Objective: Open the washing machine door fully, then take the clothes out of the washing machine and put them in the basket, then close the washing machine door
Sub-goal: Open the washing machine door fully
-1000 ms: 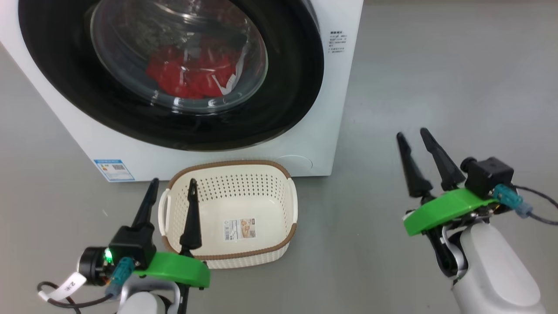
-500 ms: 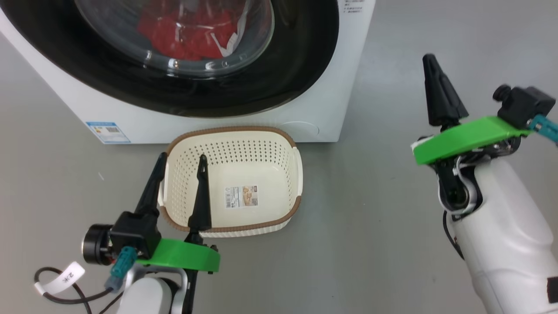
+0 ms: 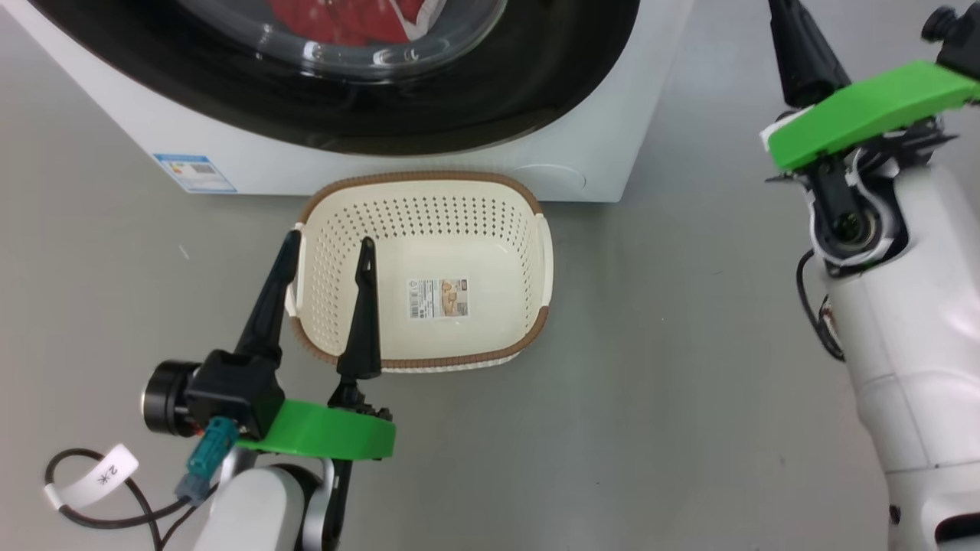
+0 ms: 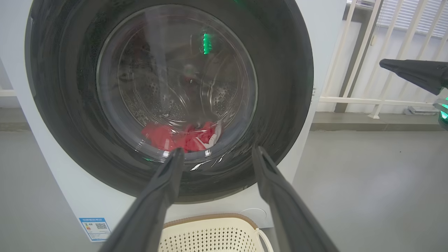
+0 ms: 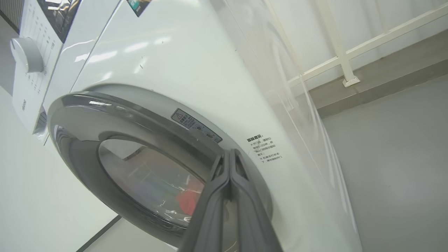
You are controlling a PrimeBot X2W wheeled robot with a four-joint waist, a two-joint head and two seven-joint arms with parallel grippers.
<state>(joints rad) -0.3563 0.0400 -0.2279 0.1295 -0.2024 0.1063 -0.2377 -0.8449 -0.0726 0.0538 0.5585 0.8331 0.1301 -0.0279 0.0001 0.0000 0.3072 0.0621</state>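
While the left gripper [image 3: 329, 239] is gaping empty over the basket [image 3: 429, 177], the right gripper [image 5: 229, 152] is pinching together on nothing.

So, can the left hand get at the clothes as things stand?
Probably not. The clothes sit behind the washing machine door, which looks shut; its glass window stands between them and the open left hand.

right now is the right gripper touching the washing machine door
Apart. In the left wrist view, background railing shows between the right gripper and the washing machine door.
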